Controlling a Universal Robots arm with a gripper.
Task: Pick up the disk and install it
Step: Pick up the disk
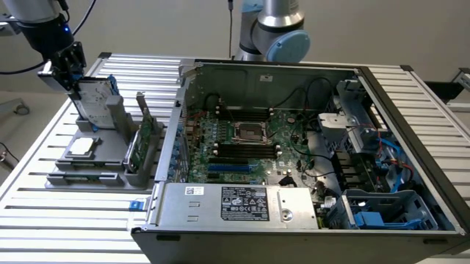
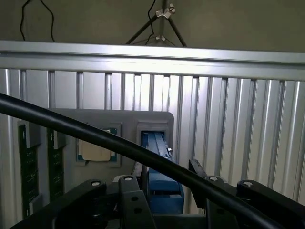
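Exterior view, upper left: my gripper [image 1: 76,82] straddles the upright silver-grey metal disk [image 1: 97,103] with blue plastic frame, jaws apart.

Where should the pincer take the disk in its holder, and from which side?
Best take the disk by its free upper end, pads on the two broad faces, coming straight down. It stands on edge in the grey holder, lower end sunk in a slot, so only the top is free. The open pincer hangs over it.

disk [image 1: 94,102]: flat silver-grey metal, white label, blue plastic frame | upright on edge | grey holder's [image 1: 88,179] far slot, exterior view's left
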